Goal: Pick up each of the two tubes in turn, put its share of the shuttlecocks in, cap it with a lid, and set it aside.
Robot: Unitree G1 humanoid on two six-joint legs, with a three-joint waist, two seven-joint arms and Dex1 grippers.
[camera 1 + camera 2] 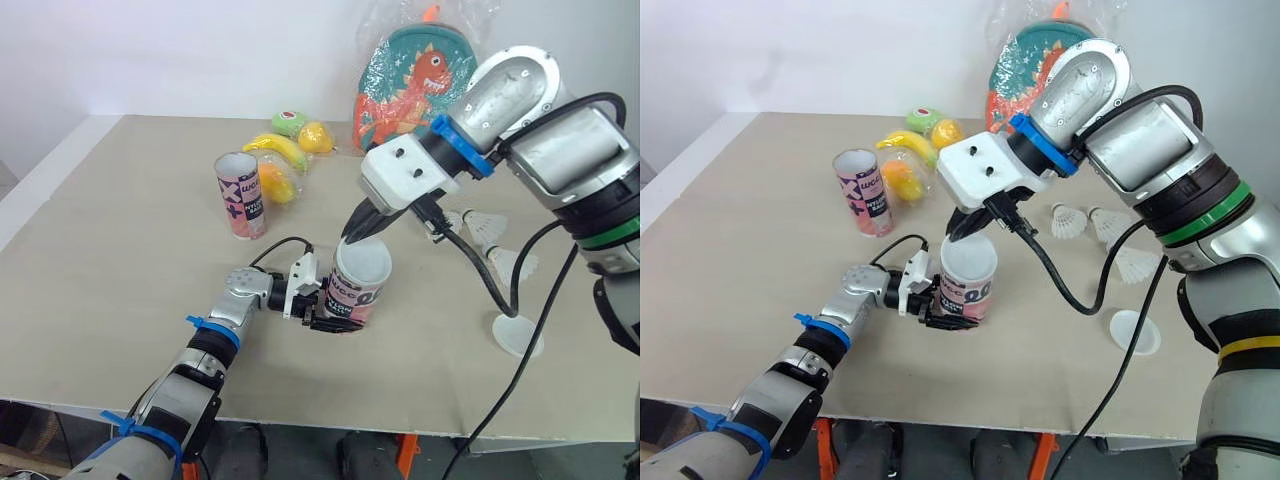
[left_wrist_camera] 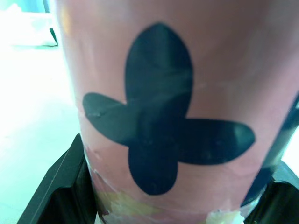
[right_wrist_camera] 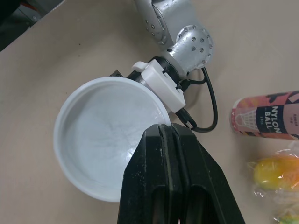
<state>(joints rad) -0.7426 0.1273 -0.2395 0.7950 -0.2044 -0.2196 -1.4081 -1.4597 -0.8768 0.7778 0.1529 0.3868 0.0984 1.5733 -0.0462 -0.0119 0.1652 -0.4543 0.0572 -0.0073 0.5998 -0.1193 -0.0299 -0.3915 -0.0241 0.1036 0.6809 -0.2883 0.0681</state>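
Near "NYLON BALL" tube (image 3: 264, 116), left fingers (image 2: 56, 191) gripping second tube (image 1: 355, 297), right fingers (image 3: 156, 182) pinching lid (image 3: 100, 140).

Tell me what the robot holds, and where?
The left jaws clamp the tube near its base; the right jaws seem to pinch the lid by its rim.

Pink tube (image 1: 352, 298) with black petal print (white lid (image 1: 365, 262))

Two pink printed cardboard tubes (image 1: 862, 192) (image 1: 965, 295), three white feathered shuttlecocks (image 1: 1068, 222) (image 1: 1108, 225) (image 1: 1137, 265), two round white plastic lids (image 1: 1135, 332) (image 3: 107, 140), one yellow banana (image 1: 912, 146).
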